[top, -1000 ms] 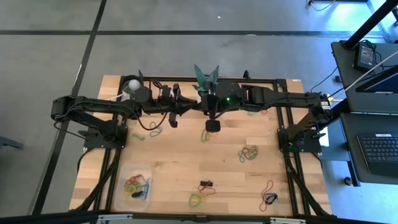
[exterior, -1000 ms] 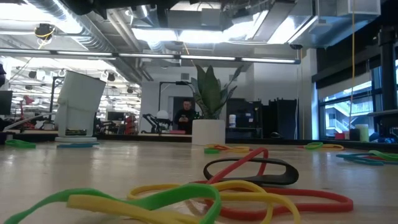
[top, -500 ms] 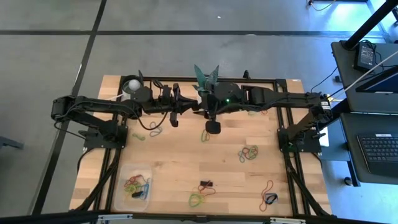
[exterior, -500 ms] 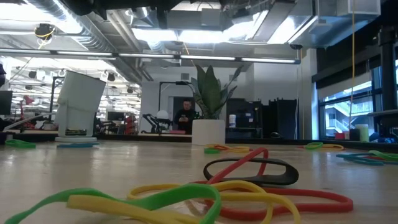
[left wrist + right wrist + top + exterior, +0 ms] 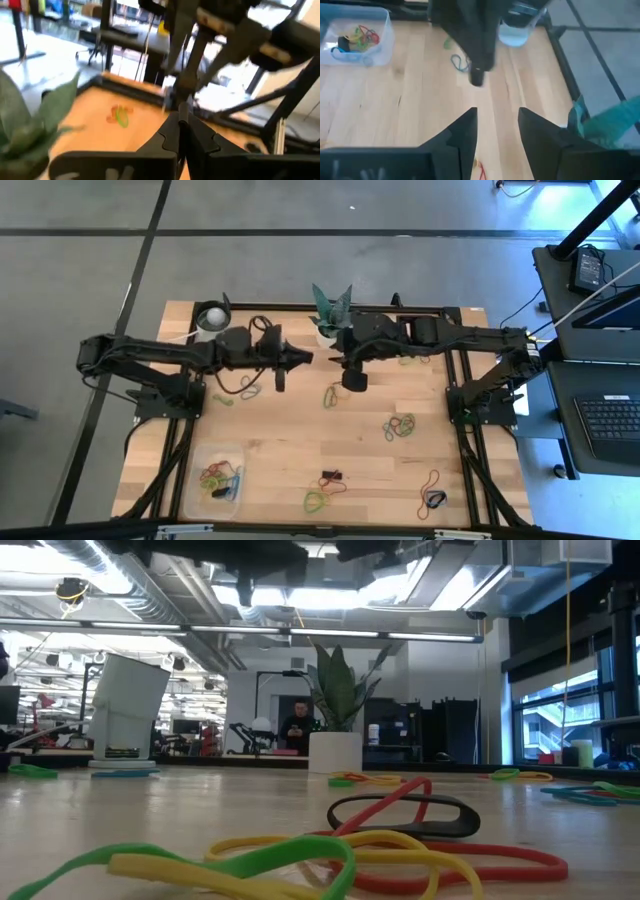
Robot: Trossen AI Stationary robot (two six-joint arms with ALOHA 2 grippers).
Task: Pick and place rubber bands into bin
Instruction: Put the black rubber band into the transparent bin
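**The right gripper has just handed the left a band above the table's far edge**

No brand, label or writing can be read anywhere.

The left gripper (image 5: 305, 359) hangs over the far middle of the table (image 5: 290, 450), its fingers (image 5: 182, 132) pressed together on a thin band. The right gripper (image 5: 338, 361) faces it from just beside, tip to tip; its fingers (image 5: 465, 132) stand apart with bare wood showing in the gap, holding nothing.

The bin (image 5: 219, 477) sits at the near left corner of the table, long axis running from the near edge toward the far one, with red, yellow, black and blue bands inside. The rubber bands (image 5: 400, 426) still on the wood lie flat in scattered clusters: one right of centre, one at the near middle (image 5: 318, 500), a red loop and a dark one near the right corner (image 5: 432, 488), and a few under the left arm (image 5: 247, 388). A small black block (image 5: 330, 476) lies near the middle cluster. The central stretch of wood between the clusters is open. A potted plant (image 5: 328, 315) and a white cup (image 5: 211, 317) stand at the far edge.
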